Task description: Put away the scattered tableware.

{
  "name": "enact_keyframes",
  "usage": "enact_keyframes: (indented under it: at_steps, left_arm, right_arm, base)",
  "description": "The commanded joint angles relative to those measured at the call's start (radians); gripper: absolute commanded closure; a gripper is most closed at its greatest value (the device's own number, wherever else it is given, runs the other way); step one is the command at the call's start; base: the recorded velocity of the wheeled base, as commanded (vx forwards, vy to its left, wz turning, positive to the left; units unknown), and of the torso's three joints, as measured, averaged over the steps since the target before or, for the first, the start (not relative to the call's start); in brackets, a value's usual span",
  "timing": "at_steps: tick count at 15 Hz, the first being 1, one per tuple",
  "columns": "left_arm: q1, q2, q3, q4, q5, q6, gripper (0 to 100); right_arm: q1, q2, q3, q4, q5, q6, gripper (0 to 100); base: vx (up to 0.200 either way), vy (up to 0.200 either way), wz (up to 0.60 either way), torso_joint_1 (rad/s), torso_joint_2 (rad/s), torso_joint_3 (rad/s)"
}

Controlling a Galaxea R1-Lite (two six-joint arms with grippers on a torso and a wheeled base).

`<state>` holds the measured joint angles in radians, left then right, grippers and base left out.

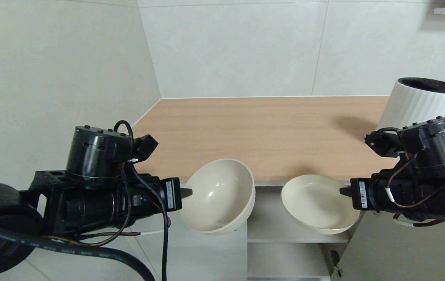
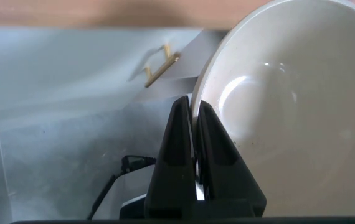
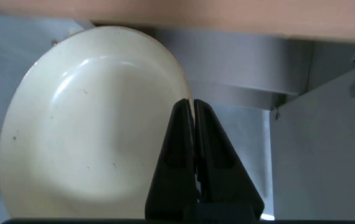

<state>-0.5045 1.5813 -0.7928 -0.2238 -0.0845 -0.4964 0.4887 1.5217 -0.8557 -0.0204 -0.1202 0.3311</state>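
**Two cream dishes held just off the counter's front edge**

The left gripper (image 1: 187, 191) has its jaws clamped on the rim of a deep cream bowl (image 1: 218, 195), one finger inside the wall and one outside. The bowl is tipped on its side, its hollow facing up and toward the head camera. It hangs in the air just in front of the counter's front edge, its upper rim overlapping that edge in the head view.

The right gripper (image 1: 341, 190) is likewise closed on the rim of a shallow cream dish (image 1: 316, 205) — a wide, low bowl, tilted with its inside showing. It too is off the counter, just below and in front of the front edge, and it stands apart from the deep bowl with a clear gap between them.

Beneath the counter, behind the shallow dish, are open white shelves (image 1: 265, 234). On the counter's far right side stands a white ribbed cylinder (image 1: 421, 103) with a dark open top — upright and well back from the front edge.
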Motion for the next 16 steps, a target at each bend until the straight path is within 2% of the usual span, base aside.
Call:
enact_keyframes:
  at_steps: [1,9,16]
  left_arm:
    - [0.0,0.002,0.0,-0.002,0.0,-0.001,100]
    - [0.0,0.002,0.0,-0.002,0.0,-0.001,100]
    - [0.0,0.002,0.0,-0.002,0.0,-0.001,100]
  right_arm:
    - [0.001,0.002,0.0,-0.001,0.001,0.0,100]
    - [0.001,0.011,0.004,-0.001,-0.001,-0.001,100]
    - [0.001,0.012,0.004,-0.001,0.001,-0.001,100]
  base:
    - [0.0,0.0,0.0,-0.193,0.47,0.266]
    - [0.0,0.0,0.0,-0.185,0.48,0.295]
    - [0.0,0.0,0.0,-0.13,0.46,0.327]
